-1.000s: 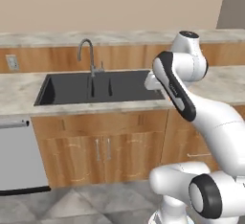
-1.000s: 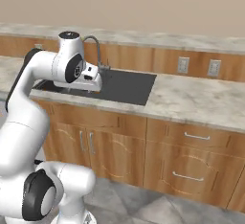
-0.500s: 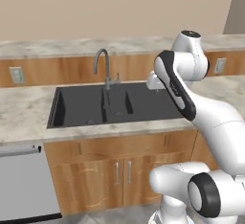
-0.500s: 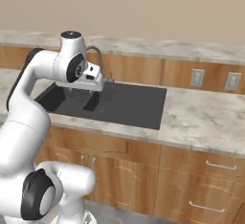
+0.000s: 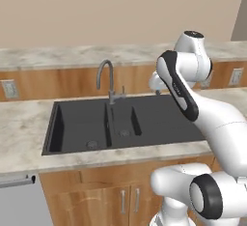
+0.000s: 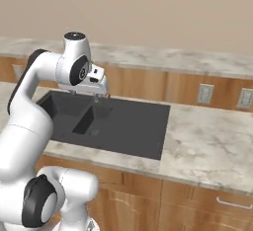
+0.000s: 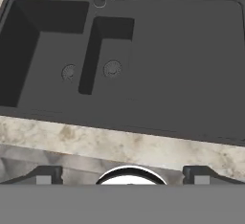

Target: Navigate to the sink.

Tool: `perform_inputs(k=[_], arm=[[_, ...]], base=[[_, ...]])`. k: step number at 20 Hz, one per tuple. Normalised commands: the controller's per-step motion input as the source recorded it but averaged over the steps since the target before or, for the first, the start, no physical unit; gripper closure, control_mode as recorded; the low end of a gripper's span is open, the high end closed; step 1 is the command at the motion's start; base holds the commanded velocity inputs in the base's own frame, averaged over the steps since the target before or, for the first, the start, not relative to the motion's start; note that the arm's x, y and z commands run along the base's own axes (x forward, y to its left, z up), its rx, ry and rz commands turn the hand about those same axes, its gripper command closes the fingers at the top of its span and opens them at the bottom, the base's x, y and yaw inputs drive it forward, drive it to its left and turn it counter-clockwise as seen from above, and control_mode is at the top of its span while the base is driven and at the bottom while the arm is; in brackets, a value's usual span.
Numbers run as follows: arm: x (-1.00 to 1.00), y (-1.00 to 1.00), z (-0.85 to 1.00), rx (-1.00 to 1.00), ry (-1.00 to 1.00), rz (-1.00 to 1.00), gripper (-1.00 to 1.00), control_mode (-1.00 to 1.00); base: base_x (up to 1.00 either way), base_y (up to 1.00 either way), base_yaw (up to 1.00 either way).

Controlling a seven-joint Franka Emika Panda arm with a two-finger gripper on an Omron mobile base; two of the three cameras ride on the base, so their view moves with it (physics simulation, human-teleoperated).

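Two bowls make up the black sink (image 5: pixel 120 126), split by a centre divider and set into the speckled stone counter (image 5: pixel 21 123) right in front of the robot's base. In the left base view a round drain sits in each bowl, and the grey gooseneck faucet (image 5: pixel 107 77) stands at the back rim above the divider, its spout curving toward the left. Wall outlets (image 5: pixel 8 89) are set in the wooden backsplash on either side of the sink, and wood cabinet doors (image 5: pixel 103 198) run under the counter, with a grey appliance front (image 5: pixel 19 201) at the lower left. From the right base view, the sink (image 6: pixel 126 126) lies left of centre, with an open stretch of counter (image 6: pixel 212 143) to its right. The arm is folded up high, holding the pincer (image 6: pixel 96 94) over the sink's back part, pointing down. In the hand view, the sink (image 7: pixel 182 65) spreads across the upper part with both drains and the faucet base visible, and the pincer's (image 7: pixel 123 176) fingertips (image 7: pixel 45 175) stand far apart, empty.
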Motion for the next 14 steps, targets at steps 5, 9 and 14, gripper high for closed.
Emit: perform_inputs(k=[5,9,14], arm=[[0.00,0.00,0.00,0.00,0.00,0.00,-1.00,1.00],[0.00,0.00,0.00,0.00,0.00,0.00,-1.00,1.00],[0.00,0.00,0.00,0.00,0.00,0.00,-1.00,1.00]], base=[[0.67,0.36,0.00],[0.73,0.47,0.00],[0.85,0.60,-0.02]])
